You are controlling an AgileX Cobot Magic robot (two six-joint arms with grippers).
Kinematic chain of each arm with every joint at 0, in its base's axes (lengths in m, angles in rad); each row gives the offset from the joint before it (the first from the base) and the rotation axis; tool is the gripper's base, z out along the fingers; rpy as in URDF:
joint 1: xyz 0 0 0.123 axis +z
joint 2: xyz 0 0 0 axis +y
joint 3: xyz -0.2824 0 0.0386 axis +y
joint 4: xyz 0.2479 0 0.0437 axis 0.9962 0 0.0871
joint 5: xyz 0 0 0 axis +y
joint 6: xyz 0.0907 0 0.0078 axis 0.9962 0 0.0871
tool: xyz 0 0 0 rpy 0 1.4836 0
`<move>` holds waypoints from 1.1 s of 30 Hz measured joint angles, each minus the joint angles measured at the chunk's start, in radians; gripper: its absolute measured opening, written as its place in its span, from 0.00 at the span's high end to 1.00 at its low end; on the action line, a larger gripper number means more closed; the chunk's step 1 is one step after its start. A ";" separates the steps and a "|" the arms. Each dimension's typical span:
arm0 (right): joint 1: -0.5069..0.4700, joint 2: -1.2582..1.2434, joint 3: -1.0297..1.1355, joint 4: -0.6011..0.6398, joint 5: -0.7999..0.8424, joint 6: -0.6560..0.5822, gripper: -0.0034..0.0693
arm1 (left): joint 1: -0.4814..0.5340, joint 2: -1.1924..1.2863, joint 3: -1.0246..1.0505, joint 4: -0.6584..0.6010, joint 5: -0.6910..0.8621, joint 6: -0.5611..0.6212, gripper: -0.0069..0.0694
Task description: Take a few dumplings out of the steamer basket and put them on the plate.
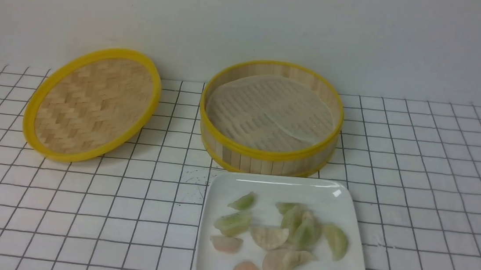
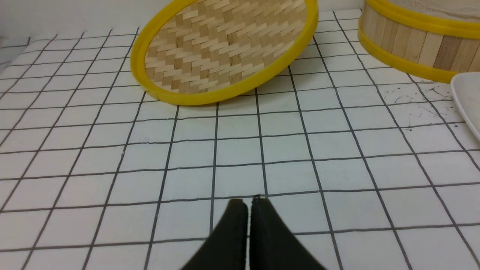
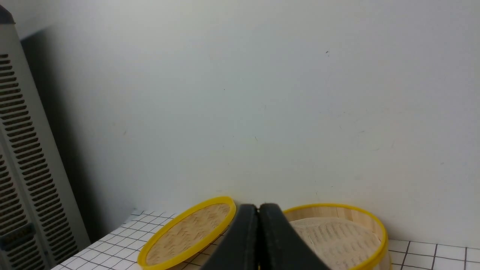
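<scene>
With both hands (image 2: 249,200) (image 3: 258,206) sitting pinched closed and empty, dumplings (image 1: 307,232) are lying well inside the lower-centre plate's rim, with room to spare.

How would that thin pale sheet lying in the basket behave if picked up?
The liner sheet looks thin and translucent, slats showing through, so it is probably floppy and very light. It overlaps loosely inside the steamer basket, so a push would likely crumple or slide it.
</scene>
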 joint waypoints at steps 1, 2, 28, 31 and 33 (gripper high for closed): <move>0.000 0.000 0.000 0.000 0.000 0.000 0.97 | 0.000 0.000 0.000 0.000 0.000 0.000 0.92; 0.000 0.000 0.000 0.000 0.000 0.000 0.97 | 0.000 0.000 0.000 0.000 0.001 0.000 0.92; -0.138 0.000 0.250 0.010 -0.101 -0.180 0.97 | 0.000 0.000 0.000 0.000 0.002 0.000 0.92; -0.296 0.000 0.361 -0.036 -0.101 -0.182 0.97 | 0.000 0.000 0.000 0.000 0.002 0.000 0.92; -0.370 0.000 0.415 -0.050 -0.101 -0.182 0.97 | 0.000 0.000 0.000 0.000 0.002 0.000 0.92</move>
